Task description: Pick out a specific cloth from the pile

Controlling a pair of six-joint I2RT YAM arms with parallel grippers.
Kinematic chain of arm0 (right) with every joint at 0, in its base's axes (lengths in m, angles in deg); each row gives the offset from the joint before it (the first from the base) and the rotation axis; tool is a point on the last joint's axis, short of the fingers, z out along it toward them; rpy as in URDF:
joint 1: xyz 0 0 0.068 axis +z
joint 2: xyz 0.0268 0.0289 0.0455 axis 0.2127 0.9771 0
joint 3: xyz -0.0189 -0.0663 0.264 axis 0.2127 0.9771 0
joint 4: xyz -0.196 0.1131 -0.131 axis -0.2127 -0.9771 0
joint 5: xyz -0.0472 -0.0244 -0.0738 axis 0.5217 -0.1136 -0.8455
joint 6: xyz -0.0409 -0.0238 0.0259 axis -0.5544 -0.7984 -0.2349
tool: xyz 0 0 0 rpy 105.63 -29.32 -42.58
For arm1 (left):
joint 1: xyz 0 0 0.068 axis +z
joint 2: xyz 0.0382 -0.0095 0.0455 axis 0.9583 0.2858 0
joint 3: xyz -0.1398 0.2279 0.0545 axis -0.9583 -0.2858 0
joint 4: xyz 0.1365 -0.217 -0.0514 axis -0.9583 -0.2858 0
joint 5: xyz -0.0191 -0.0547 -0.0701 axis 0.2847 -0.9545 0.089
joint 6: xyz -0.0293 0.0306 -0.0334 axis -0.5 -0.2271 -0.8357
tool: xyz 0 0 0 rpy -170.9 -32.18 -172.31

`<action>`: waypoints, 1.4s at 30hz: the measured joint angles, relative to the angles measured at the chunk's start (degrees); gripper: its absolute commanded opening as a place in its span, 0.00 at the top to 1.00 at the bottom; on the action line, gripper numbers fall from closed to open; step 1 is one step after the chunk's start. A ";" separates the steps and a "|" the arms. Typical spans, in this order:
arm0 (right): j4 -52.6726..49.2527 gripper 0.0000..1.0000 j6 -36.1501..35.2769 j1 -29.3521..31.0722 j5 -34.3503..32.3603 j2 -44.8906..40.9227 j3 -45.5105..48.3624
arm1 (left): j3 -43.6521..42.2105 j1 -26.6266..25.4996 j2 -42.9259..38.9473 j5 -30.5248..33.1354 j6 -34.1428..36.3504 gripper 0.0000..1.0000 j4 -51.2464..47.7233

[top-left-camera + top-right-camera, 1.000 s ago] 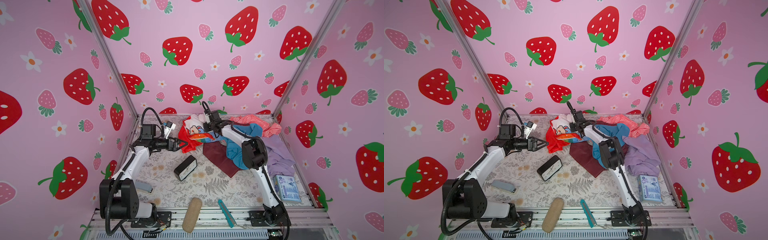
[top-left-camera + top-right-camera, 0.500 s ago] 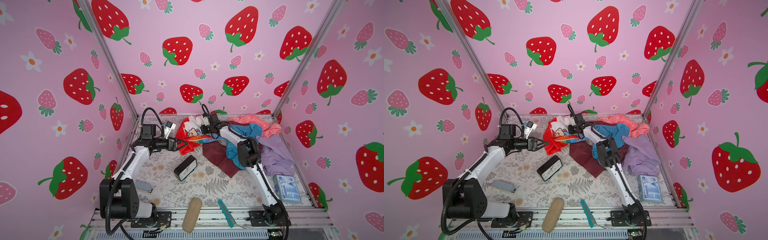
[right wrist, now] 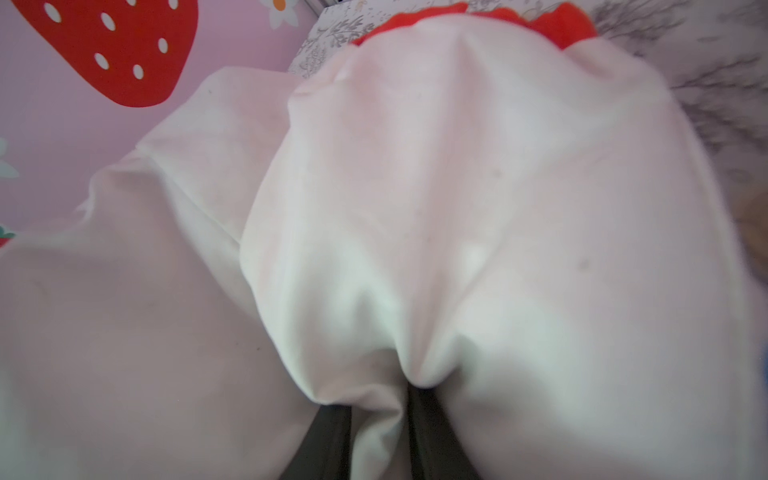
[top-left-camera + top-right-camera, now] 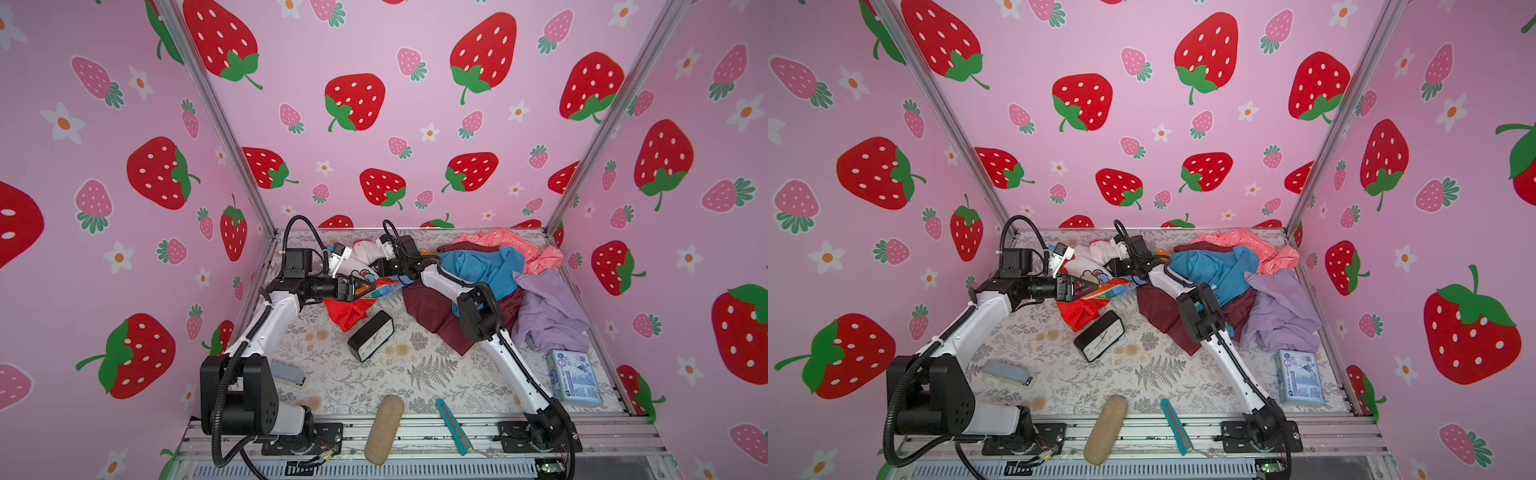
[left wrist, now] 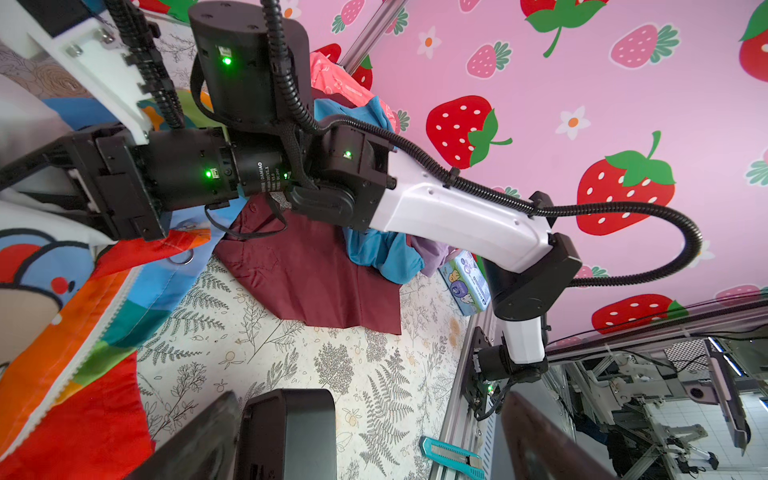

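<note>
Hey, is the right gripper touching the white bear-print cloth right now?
Touching. The right wrist view shows a white fold of the cloth pinched in the right gripper, between its dark fingers.

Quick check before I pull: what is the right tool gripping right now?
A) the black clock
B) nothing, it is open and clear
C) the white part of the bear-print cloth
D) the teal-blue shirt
C: in the right wrist view the right tool has a fold of the cloth, its white fabric, pinched between its fingers; in a top view the teal shirt and the clock lie apart from it.
</note>
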 measured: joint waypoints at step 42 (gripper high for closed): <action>12.85 0.35 -0.48 -8.46 2.03 -23.56 21.40 | 0.00 -0.74 -0.20 1.18 -1.75 0.01 0.70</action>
